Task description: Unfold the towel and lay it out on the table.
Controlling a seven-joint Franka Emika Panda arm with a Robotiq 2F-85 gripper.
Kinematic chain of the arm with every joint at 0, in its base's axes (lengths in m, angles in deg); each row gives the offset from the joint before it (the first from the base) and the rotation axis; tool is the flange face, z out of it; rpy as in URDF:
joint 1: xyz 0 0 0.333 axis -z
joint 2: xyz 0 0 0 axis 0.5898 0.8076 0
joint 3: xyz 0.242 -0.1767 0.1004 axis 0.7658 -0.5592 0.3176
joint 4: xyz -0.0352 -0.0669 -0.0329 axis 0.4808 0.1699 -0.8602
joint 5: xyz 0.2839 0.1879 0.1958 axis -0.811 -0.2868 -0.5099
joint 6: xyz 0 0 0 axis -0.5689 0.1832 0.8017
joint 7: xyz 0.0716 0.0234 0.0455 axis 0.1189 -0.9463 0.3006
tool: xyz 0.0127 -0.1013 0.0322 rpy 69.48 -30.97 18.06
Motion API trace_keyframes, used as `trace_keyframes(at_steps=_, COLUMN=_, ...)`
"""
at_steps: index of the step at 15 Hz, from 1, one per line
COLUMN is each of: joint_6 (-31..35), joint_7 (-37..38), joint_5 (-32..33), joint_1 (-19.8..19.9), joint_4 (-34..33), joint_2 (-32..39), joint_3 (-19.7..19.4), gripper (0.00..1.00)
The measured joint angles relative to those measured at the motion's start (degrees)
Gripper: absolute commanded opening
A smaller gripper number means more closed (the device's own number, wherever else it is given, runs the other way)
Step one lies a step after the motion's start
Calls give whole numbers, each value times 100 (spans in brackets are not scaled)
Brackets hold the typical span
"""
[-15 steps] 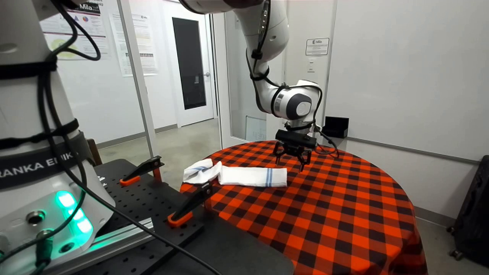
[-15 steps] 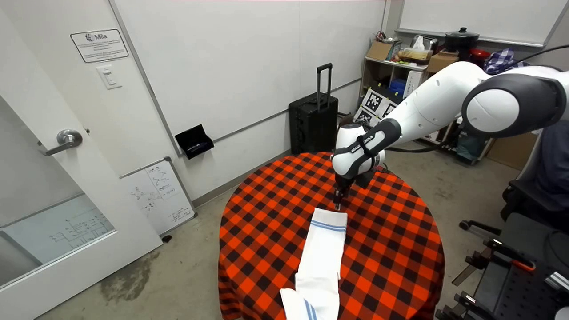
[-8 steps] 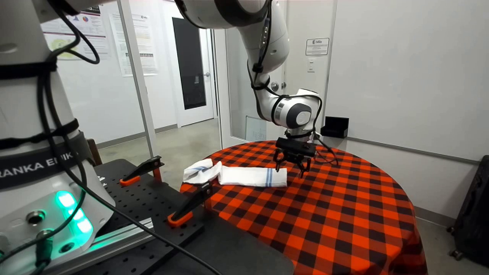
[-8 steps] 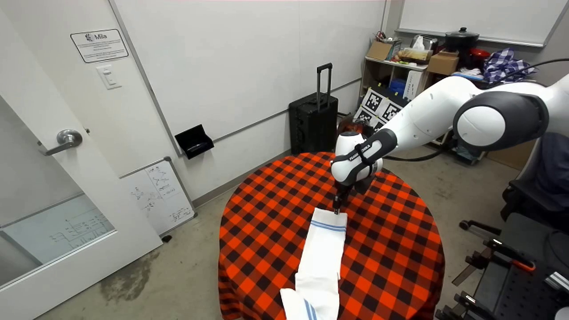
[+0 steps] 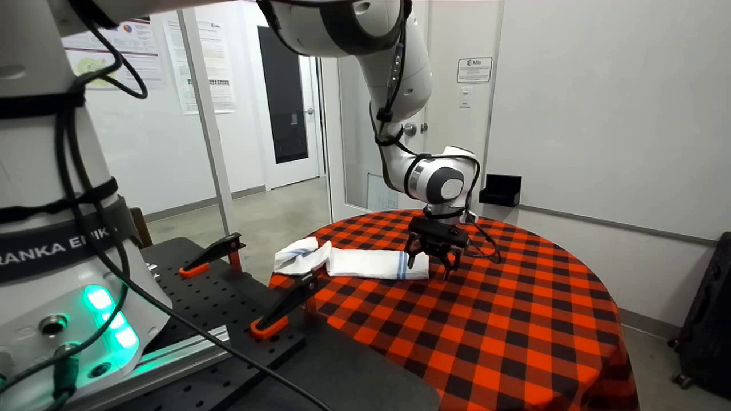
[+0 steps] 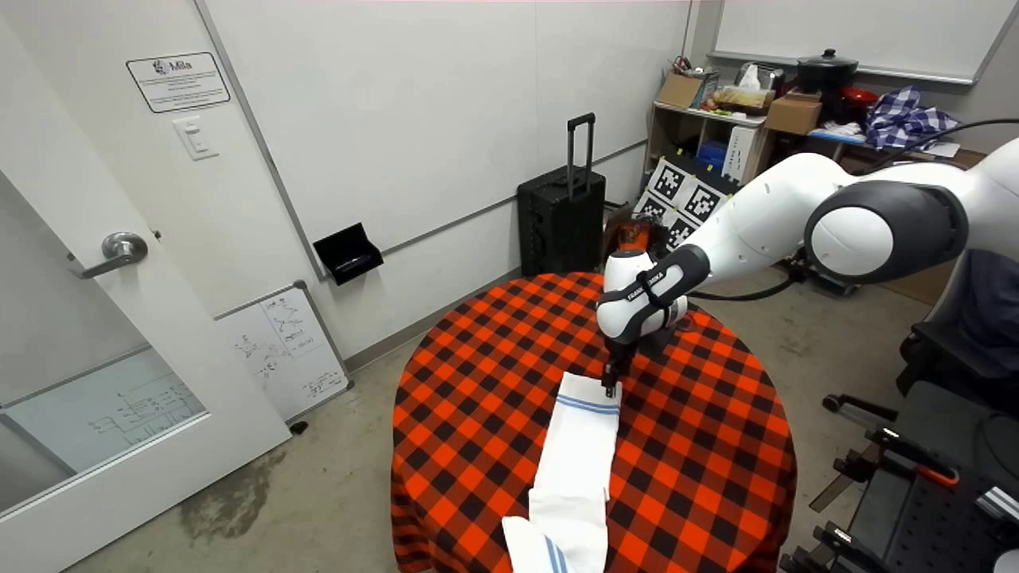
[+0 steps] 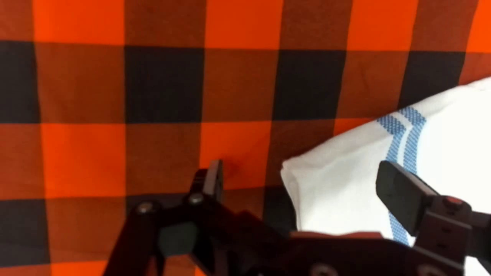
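Observation:
A white towel (image 5: pixel 365 264) with blue stripes lies as a long folded strip on the round table (image 5: pixel 502 319) with its red and black checked cloth. One end is flat and striped; the other end is turned over and bunched near the table's edge. The towel also shows in an exterior view (image 6: pixel 575 458). My gripper (image 5: pixel 428 273) is open and empty, low over the flat striped end. In the wrist view the towel's corner (image 7: pixel 337 191) lies between the open fingers of the gripper (image 7: pixel 301 169). One finger is over the bare cloth, the other over the blue stripes.
Black clamps with orange handles (image 5: pixel 280 305) stand on the dark mounting table (image 5: pixel 365 365) beside the robot base. A black tray (image 5: pixel 501 190) hangs on the wall behind the table. A black suitcase (image 6: pixel 561 223) stands by the wall.
My gripper has moved down, and slightly toward the towel's striped end, staying open. The towel has not moved.

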Motion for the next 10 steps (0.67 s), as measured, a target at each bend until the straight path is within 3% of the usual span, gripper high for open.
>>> trace_keyframes(at_steps=10, joint_6=-271, joint_7=136, joint_5=-6, joint_1=6, joint_4=-90, joint_2=-1, joint_3=24, gripper=0)
